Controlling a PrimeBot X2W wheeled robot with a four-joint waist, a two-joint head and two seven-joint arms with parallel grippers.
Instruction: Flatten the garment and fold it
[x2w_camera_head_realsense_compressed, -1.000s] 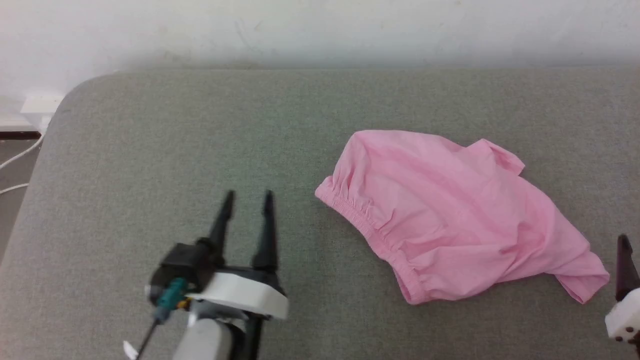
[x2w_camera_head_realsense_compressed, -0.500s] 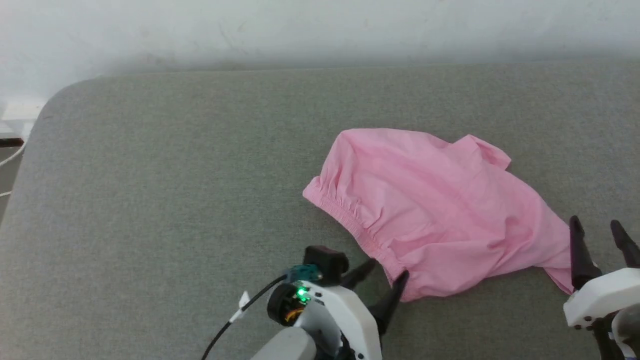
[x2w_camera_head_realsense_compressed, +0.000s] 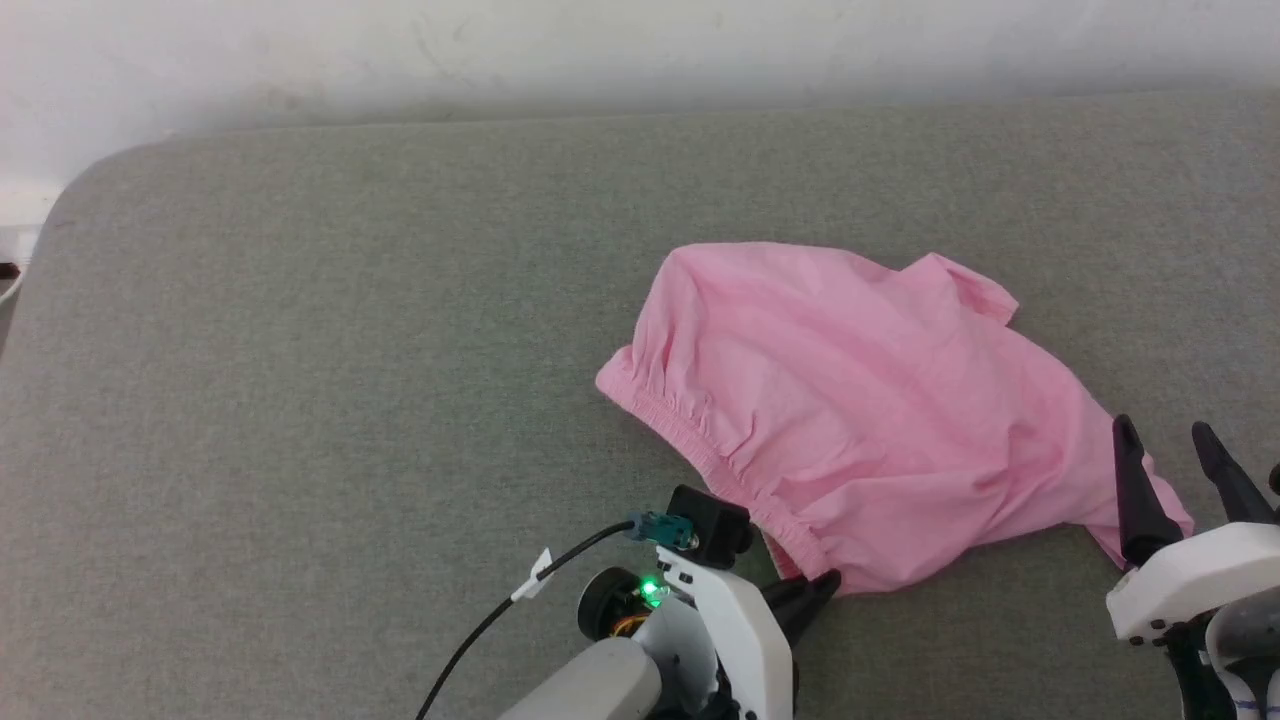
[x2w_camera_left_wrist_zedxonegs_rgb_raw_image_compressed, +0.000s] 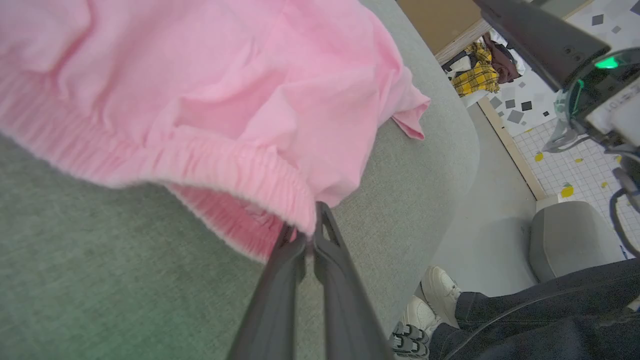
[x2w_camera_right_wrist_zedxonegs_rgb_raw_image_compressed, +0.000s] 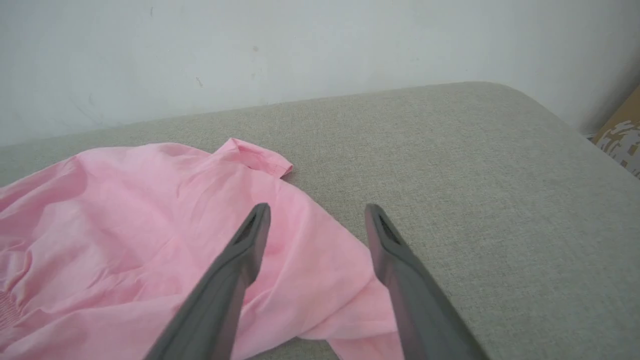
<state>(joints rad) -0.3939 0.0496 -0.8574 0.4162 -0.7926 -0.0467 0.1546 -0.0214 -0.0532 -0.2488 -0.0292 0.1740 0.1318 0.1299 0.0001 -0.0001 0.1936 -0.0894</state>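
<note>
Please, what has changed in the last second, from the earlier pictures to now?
The left gripper moved right across the grey cushion to the near end of the waistband of the garment and shut on it. The right gripper came in from the right and hangs open over the garment's right end. The garment lies crumpled as before; the head camera shifted a little.

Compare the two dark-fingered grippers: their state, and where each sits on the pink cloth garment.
The left gripper is shut, pinching the gathered waistband of the light-pink thin cloth garment; the right gripper is open, gripping nothing. The left gripper is at the near waistband corner; the right gripper is over the opposite hem end. Both have two long dark fingers.
</note>
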